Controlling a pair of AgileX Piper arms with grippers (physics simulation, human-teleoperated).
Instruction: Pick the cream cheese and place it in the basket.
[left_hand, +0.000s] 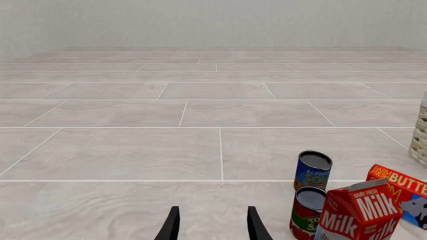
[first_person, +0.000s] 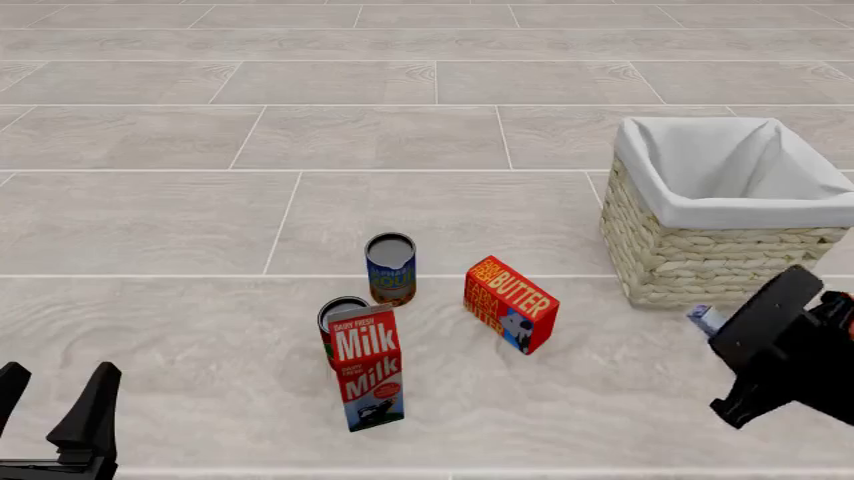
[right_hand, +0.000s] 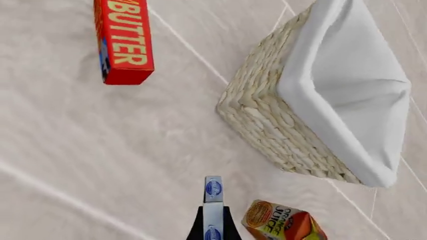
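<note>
The basket (first_person: 694, 250) stands at the right of the table. To its left, well apart, lies the butter box (first_person: 510, 302). Further left a can (first_person: 391, 268) stands upright. Nearer the arms, a milk carton (first_person: 367, 366) stands with a second can (first_person: 338, 316) touching behind it. The cream cheese (first_person: 703, 320) sits just before the basket, in the right gripper (right_hand: 213, 225). An orange juice carton (right_hand: 283, 221) lies beside it.

Both arms are plain matte black, kinda low-poly. The left gripper (first_person: 54, 405) has two flat tapered blade fingers; the right gripper (right_hand: 213, 226) sits on a chunky, blocky angular wrist housing.
</note>
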